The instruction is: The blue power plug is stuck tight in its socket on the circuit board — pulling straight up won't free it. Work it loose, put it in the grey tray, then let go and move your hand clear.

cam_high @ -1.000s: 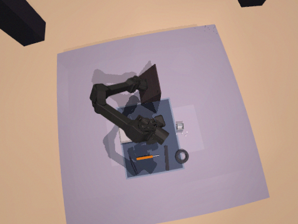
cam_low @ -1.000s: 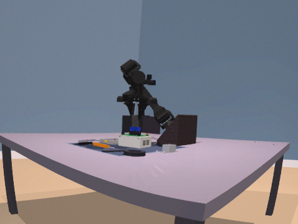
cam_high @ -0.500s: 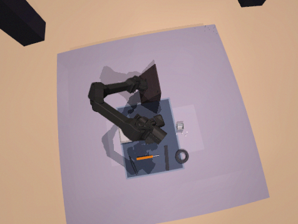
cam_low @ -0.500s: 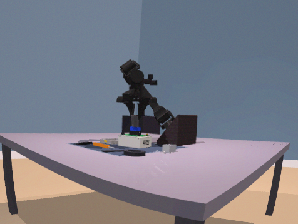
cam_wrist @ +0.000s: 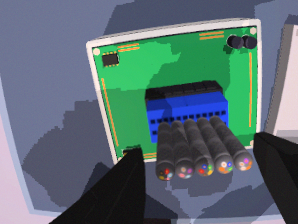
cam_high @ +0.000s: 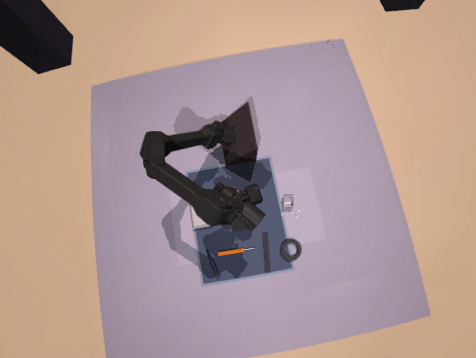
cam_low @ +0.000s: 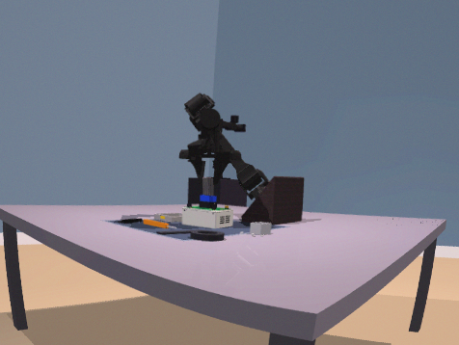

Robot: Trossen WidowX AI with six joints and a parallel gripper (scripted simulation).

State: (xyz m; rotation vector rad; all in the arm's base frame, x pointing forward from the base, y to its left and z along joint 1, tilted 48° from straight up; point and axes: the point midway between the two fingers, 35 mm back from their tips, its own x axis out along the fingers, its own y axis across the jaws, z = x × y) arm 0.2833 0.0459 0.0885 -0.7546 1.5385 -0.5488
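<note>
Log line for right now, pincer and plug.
pincer: open, above board | blue plug: in socket, cables between fingers, untouched | tray: plug not in it

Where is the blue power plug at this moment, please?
The blue power plug is at the black socket on the green circuit board. In the wrist view it is right of the board's middle, with grey cables below it.

5 grey cables (cam_low: 208, 186) (cam_wrist: 202, 145), 1 screwdriver (cam_high: 231, 252) (cam_low: 155, 224)
</note>
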